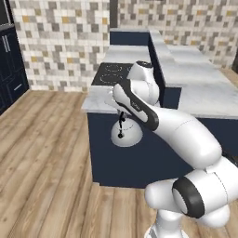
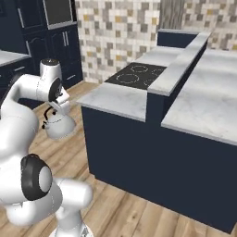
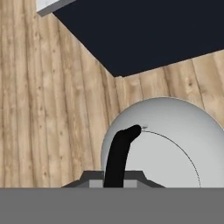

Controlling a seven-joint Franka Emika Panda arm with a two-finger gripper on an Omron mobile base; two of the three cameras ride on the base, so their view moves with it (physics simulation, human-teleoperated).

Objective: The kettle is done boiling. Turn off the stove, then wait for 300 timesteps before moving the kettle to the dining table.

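Below the gripper (image 1: pixel 122 113) hangs the kettle (image 1: pixel 126 133), its thin black arched handle (image 3: pixel 119 154) rising between the closed jaws; the fingers are pinched nearly together on that handle and carry the whole vessel. The kettle is off the stove (image 2: pixel 136 74) and clear of every surface, suspended over the wooden floor (image 1: pixel 46 158) beside the dark navy cabinet face (image 1: pixel 121 158). From the gripper, the stove lies up and away on the counter top, and the dining table (image 2: pixel 208 99) stretches beyond the raised navy ledge (image 2: pixel 178 69), well apart from the load.

Handling, judged from its form: a rigid metal dome, smooth and probably slippery on its rounded wall, so the body offers no secure purchase for two narrow fingers. The arched handle is the proper hold, taken near its crown so that the mass hangs directly beneath the grip. A freshly boiled kettle is likely to be fairly heavy with water and free to swing or pivot about so thin a bar; sudden turns could tip it or slop its contents. In the hand view the handle sits centred between the fingertips, the pale dome (image 3: pixel 170 144) just beneath.
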